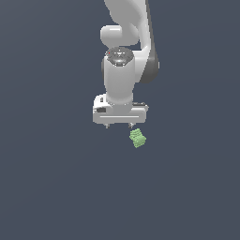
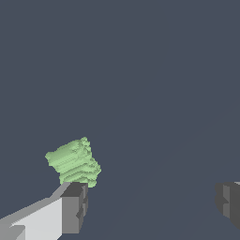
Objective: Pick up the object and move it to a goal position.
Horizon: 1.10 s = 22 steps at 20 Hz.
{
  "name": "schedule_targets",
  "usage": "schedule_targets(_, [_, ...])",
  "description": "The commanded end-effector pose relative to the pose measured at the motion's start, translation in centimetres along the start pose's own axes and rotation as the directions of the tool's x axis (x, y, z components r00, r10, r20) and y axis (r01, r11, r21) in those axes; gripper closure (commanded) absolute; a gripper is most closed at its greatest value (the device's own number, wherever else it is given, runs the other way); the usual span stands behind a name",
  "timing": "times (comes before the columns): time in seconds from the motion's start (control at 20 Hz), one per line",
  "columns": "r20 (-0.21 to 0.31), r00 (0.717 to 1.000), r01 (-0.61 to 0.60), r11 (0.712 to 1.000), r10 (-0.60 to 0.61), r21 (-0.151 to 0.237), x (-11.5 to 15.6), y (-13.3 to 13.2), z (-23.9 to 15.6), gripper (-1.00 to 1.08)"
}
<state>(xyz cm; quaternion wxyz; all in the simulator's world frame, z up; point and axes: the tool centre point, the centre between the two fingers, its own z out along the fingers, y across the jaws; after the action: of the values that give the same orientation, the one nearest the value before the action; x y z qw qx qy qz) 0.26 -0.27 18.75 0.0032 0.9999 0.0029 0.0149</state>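
Note:
The object is a small light-green ridged lump (image 1: 137, 138) lying on the dark grey floor, just below and a little to the exterior view's right of my white gripper (image 1: 119, 125). In the wrist view the lump (image 2: 73, 162) sits just beyond one fingertip (image 2: 75, 206), outside the gap between the two fingers. My gripper (image 2: 150, 202) is open and empty, its fingers spread wide. It hovers above the floor, beside the lump rather than around it.
The plain dark grey floor (image 1: 56, 187) fills both views. The white arm (image 1: 124, 42) rises from the gripper towards the exterior view's top. No other object shows.

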Motion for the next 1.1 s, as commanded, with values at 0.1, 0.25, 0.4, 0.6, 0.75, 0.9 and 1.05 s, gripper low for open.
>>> schedule_targets(0.1, [0.002, 1.000, 0.002, 1.000, -0.002, -0.003, 0.0, 0.2, 0.1, -0.92])
schedule_targets(0.25, [0.010, 1.000, 0.009, 1.000, -0.009, -0.016, 0.0, 1.3, 0.7, -0.92])
schedule_targets(0.4, [0.016, 1.000, 0.016, 1.000, -0.015, -0.026, 0.0, 2.0, 1.1, -0.92])
schedule_targets(0.6, [0.015, 1.000, 0.016, 1.000, -0.015, -0.025, 0.0, 1.9, 1.0, -0.92])
schedule_targets(0.75, [0.016, 0.999, 0.035, 0.999, -0.034, -0.024, 0.0, 1.4, 1.4, -0.92])
schedule_targets(0.9, [0.019, 0.997, 0.080, 0.997, -0.079, -0.021, -0.2, 0.1, 2.2, -0.92])
schedule_targets(1.05, [0.022, 0.989, 0.150, 0.989, -0.149, -0.015, -0.6, -1.9, 3.5, -0.92])
